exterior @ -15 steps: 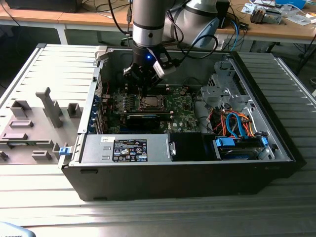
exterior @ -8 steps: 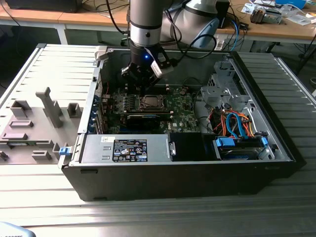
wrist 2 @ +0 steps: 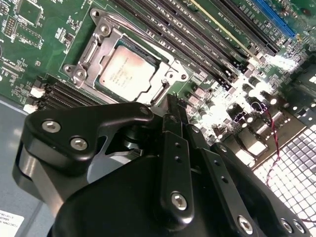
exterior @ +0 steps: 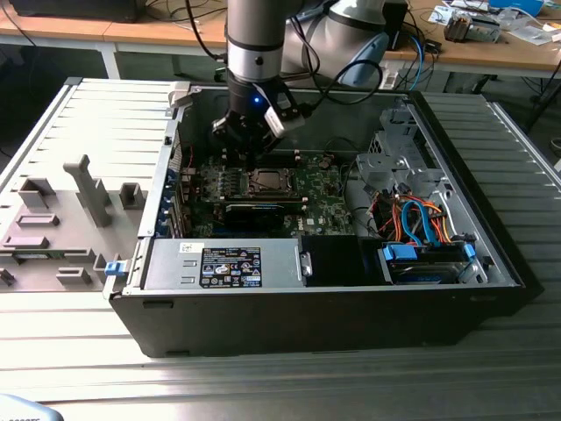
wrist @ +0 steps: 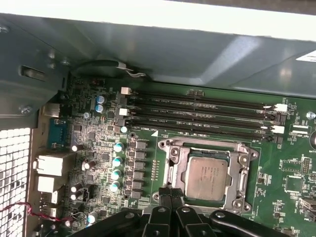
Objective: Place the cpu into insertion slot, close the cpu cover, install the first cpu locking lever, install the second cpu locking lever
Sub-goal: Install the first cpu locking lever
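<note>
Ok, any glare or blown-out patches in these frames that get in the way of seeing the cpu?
Second wrist view: strong glare whites out the board components and perforated panel beside the gripper, yet the cpu reads clearly. First wrist view: the perforated panel is overexposed; the cpu is evenly lit. Exterior view: the case interior is dim, and the cpu is a small pale square.

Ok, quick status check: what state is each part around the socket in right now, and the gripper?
cpu: seated flat in the insertion slot, metal top showing.
insertion slot: occupied by the chip.
cpu cover: down around the chip, which shows through its window.
gripper: fingers shut together, holding nothing, tips just beside the socket's edge.
memory slots: all but one empty.
computer case: side open, lying flat.
</note>
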Controlling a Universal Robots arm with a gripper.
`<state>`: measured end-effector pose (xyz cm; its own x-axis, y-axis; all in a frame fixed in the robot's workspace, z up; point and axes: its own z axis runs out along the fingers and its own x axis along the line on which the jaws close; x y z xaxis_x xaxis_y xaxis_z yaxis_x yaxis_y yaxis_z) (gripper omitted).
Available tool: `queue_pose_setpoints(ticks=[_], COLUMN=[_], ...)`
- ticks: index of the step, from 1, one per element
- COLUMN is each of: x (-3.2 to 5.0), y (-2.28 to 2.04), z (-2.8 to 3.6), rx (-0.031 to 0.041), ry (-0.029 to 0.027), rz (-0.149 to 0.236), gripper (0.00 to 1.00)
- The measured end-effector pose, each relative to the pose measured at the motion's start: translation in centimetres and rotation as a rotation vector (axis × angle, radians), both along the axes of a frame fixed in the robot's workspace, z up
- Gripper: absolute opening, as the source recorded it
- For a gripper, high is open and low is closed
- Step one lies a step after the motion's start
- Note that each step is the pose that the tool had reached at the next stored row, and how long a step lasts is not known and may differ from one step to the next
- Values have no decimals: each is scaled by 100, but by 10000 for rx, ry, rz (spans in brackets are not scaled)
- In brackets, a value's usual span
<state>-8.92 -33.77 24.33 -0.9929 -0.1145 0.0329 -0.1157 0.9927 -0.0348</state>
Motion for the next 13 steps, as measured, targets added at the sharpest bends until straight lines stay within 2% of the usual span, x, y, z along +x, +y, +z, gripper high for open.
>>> queue_pose_setpoints(ticks=[5, 7, 13], x=[-52, -58, -93], y=[33, 63, 117], z=[0, 2, 37], rx=[1, 0, 3], ry=[-1, -1, -19], rz=[-1, 0, -1], gripper=[11, 11, 11])
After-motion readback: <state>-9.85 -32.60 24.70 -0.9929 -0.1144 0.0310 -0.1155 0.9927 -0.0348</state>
